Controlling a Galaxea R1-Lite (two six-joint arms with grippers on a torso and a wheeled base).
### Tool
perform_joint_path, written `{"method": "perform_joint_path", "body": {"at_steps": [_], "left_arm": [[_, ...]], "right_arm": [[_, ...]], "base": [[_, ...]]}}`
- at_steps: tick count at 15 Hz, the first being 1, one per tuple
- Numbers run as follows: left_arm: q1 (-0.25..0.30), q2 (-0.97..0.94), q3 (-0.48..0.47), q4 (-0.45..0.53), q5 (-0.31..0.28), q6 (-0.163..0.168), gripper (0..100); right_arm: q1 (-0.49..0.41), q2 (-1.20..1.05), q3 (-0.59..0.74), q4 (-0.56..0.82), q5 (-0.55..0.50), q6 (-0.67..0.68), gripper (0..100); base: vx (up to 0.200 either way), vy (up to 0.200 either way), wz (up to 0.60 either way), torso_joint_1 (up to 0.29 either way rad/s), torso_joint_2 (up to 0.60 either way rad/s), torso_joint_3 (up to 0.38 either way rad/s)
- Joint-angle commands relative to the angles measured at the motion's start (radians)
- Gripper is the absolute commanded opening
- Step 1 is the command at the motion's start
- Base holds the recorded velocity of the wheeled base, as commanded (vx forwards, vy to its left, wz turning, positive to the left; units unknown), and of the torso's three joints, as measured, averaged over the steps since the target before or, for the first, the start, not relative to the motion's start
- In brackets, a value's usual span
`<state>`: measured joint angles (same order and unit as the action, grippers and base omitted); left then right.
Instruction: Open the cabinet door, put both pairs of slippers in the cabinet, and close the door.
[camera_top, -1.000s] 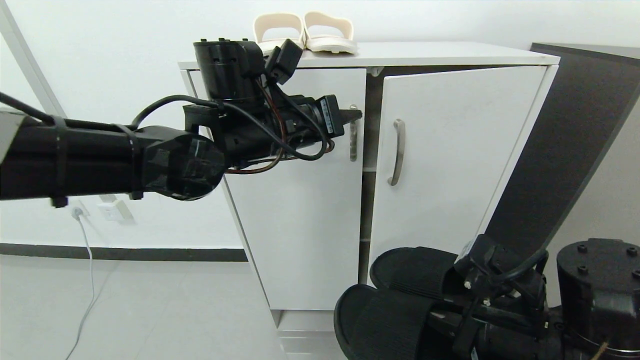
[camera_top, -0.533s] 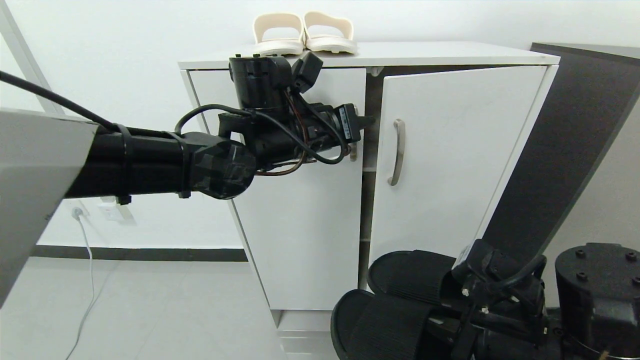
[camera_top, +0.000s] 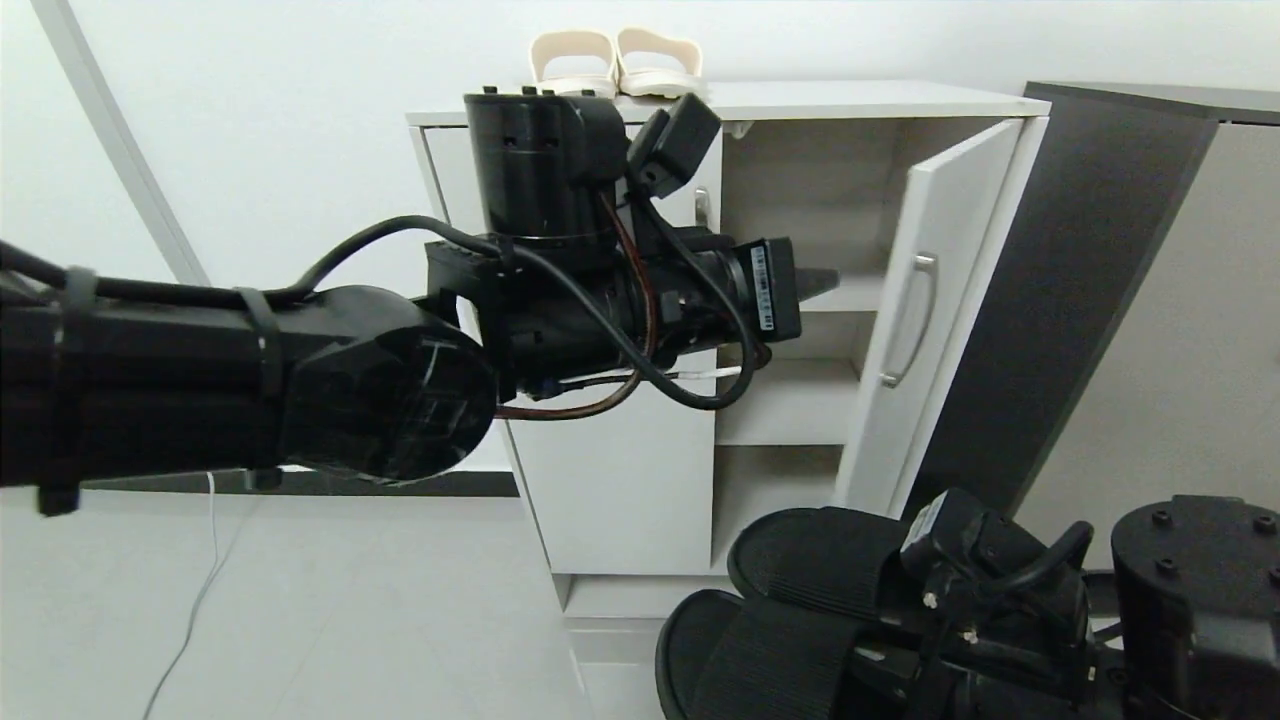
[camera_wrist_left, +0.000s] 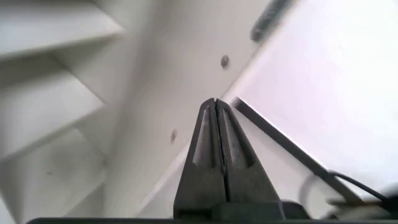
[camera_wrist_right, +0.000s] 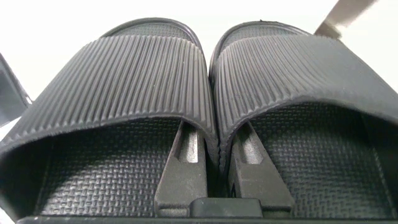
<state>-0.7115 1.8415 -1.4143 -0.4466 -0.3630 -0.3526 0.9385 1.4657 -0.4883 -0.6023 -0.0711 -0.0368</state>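
Black slippers (camera_wrist_right: 140, 78) in right end effector (camera_wrist_right: 216, 135)

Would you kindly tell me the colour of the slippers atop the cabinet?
Cream; the slippers show best in the head view.

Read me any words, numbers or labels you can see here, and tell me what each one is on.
On the left arm's wrist, just behind the left gripper, a white label: printed lines, too small to read.
On the right arm's wrist camera, a small white tag: too small to read.
On the cabinet, the black slippers and the cream slippers: no text visible.
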Motion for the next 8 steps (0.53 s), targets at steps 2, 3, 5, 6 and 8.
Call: {"method": "perform_joint_path", "body": {"at_steps": [2,3,5,6,8], "left_arm": [[0.032,-0.085,0.04,0.0,0.002,0.01,0],[0.078,-0.162,0.118,0.0,0.002,0.06,0],[0.124,-0.318,0.261,0.003,0.004,0.096,0],[0.141,-0.427,0.357,0.014,0.022,0.096,0],[0.141,-0.653,0.567,0.029,0.128,0.098,0]], "right_arm": [[-0.006,0.008,-0.015,-0.002,-0.003,0.006,0],[-0.03,0.03,-0.05,-0.002,-0.019,0.031,0],[-0.044,0.059,-0.087,-0.002,-0.079,0.072,0],[-0.064,0.076,-0.102,-0.002,-0.101,0.083,0],[-0.107,0.111,-0.134,-0.004,-0.11,0.1,0]], "base": [[0.0,0.0,0.0,0.0,0.0,0.0],[0.0,0.0,0.0,0.0,0.0,0.0],[0.0,0.0,0.0,0.0,0.0,0.0],[0.0,0.0,0.0,0.0,0.0,0.0],[0.0,0.0,0.0,0.0,0.0,0.0]]}}
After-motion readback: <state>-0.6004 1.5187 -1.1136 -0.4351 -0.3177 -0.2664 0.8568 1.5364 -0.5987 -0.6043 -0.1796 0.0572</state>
